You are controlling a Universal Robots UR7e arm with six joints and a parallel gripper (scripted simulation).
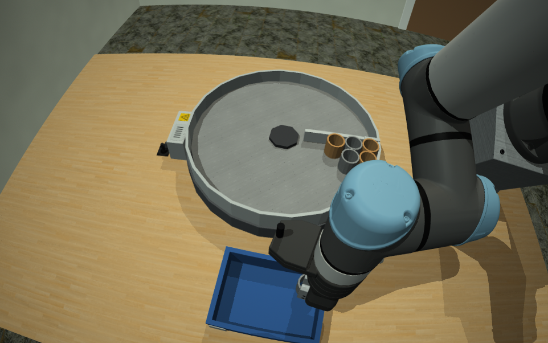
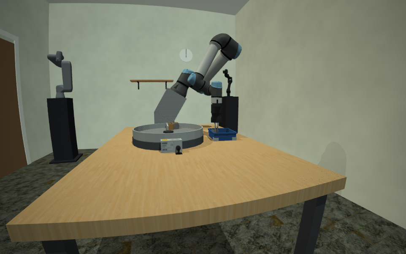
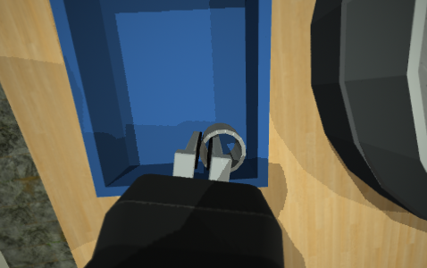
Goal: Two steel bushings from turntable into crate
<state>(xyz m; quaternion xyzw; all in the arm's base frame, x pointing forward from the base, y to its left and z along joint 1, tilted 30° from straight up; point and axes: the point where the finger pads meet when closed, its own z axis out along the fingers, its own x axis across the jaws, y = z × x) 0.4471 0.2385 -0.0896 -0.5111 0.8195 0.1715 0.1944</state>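
My gripper [image 3: 205,143] [image 1: 302,288] [image 2: 216,125] is shut on the wall of a steel bushing [image 3: 232,132], a grey ring that stands upright. It holds the bushing low inside the blue crate [image 3: 266,67] [image 1: 250,299] [image 2: 223,136], near the corner closest to the turntable [image 1: 242,170] [image 2: 167,131] [image 3: 371,89]. In the top view the wrist partly hides the held bushing. On the turntable's right side two steel bushings [image 1: 354,142] [image 1: 350,156] and three brass ones [image 1: 335,145] [image 1: 370,145] [image 1: 367,156] cluster against a grey fence bar [image 1: 315,135].
A black hub [image 1: 283,136] sits at the turntable's centre. A grey control box [image 1: 178,135] [image 2: 170,145] is fixed to its left rim. The arm's elbow and forearm hang over the table's right side. The crate stands just in front of the turntable.
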